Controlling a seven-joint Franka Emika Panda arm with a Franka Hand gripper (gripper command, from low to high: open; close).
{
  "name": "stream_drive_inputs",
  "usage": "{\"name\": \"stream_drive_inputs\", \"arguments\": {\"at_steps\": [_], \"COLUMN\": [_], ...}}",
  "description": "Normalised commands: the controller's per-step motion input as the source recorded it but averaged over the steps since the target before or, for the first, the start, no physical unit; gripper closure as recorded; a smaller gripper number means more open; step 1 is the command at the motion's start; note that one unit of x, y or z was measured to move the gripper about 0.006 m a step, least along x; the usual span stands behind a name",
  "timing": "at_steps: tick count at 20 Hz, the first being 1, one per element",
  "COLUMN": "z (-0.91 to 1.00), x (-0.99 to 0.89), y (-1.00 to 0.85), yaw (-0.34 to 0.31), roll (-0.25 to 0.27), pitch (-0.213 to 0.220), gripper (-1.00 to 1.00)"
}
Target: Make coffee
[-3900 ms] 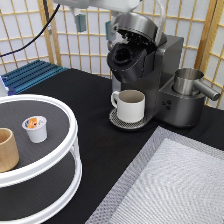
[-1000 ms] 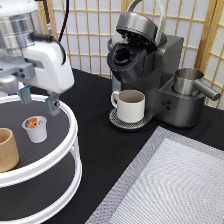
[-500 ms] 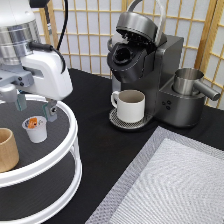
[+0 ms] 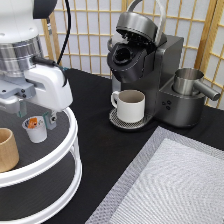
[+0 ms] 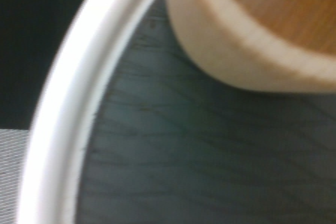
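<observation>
**Entry: arm lowered over pod on upper tray**

Change since earlier frames: the arm, absent from the tray at first, has come down over the white two-tier round stand (image 4: 70, 150); its tool (image 4: 35, 116) now sits lower, straddling the pod.

Item, principal: small white tapered plastic coffee pod with orange-and-brown foil top (image 4: 35, 128), upright on the stand's dark upper tray, between the tool's two fingers. Tool state: spread apart, one finger (image 4: 51, 120) just beside the pod on the coffee-machine side, the other (image 4: 22, 109) on the far side; no grip yet visible.

Handling, judged: light, thin-walled, likely to dent under hard squeeze and tip if nudged; smooth sides may slip. Best taken across the side wall below the rim.

Other items: tan wooden cup (image 4: 7, 149), near the pod, toward the exterior view's bottom-left of it; grey coffee machine (image 4: 150, 60) with lid raised, well apart from the pod; white handled mug (image 4: 130, 105) on its drip plate; black desk (image 4: 100, 150).
</observation>
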Motion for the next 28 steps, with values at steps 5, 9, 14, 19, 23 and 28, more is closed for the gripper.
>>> {"name": "stream_drive_inputs", "arguments": {"at_steps": [5, 9, 14, 19, 23, 28], "z": [-0.29, -0.07, 0.04, 0.09, 0.04, 0.09], "x": [-0.26, -0.03, -0.02, 0.0, 0.0, 0.01], "y": [-0.14, 0.0, 0.0, 0.0, 0.0, 0.0], "yaw": [0.02, 0.034, 0.031, 0.028, 0.032, 0.044], "roll": [0.0, -0.008, -0.009, -0.004, -0.002, 0.0], "pitch": [-0.054, -0.042, -0.037, -0.045, -0.043, -0.022], "gripper": [-1.0, -1.0, 1.0, 1.0, 1.0, 1.0]}}
